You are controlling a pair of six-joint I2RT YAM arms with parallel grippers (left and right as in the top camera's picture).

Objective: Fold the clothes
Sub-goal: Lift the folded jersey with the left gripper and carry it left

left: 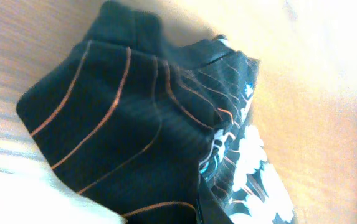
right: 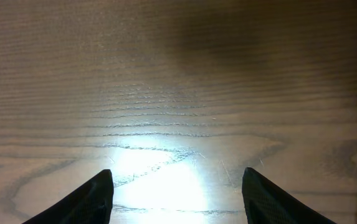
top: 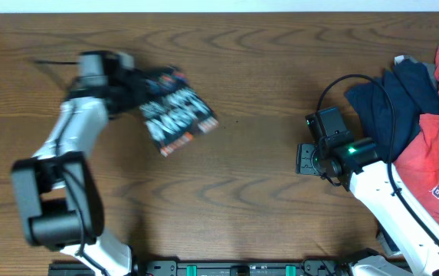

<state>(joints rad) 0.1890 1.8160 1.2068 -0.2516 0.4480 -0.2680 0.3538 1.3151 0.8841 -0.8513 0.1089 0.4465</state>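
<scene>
The black jersey [top: 175, 111] is being carried, folded into a small bundle, above the table's upper left, its white lettering facing up. My left gripper [top: 133, 86] is at the bundle's left edge, shut on the cloth. In the left wrist view the jersey [left: 122, 124] fills the middle of the frame, black with thin orange lines, and its fold bunches up right at the jaws. A navy shirt [top: 391, 100] and a red shirt [top: 434, 161] lie heaped at the right edge. My right gripper [top: 303, 159] [right: 177, 174] hovers open over bare wood, left of that heap, with nothing between its fingers.
The right arm's base and a black cable [top: 334, 84] sit beside the heap of shirts. Brown wooden table [top: 250, 199] stretches between the two arms. A dark rail [top: 227, 268] runs along the front edge.
</scene>
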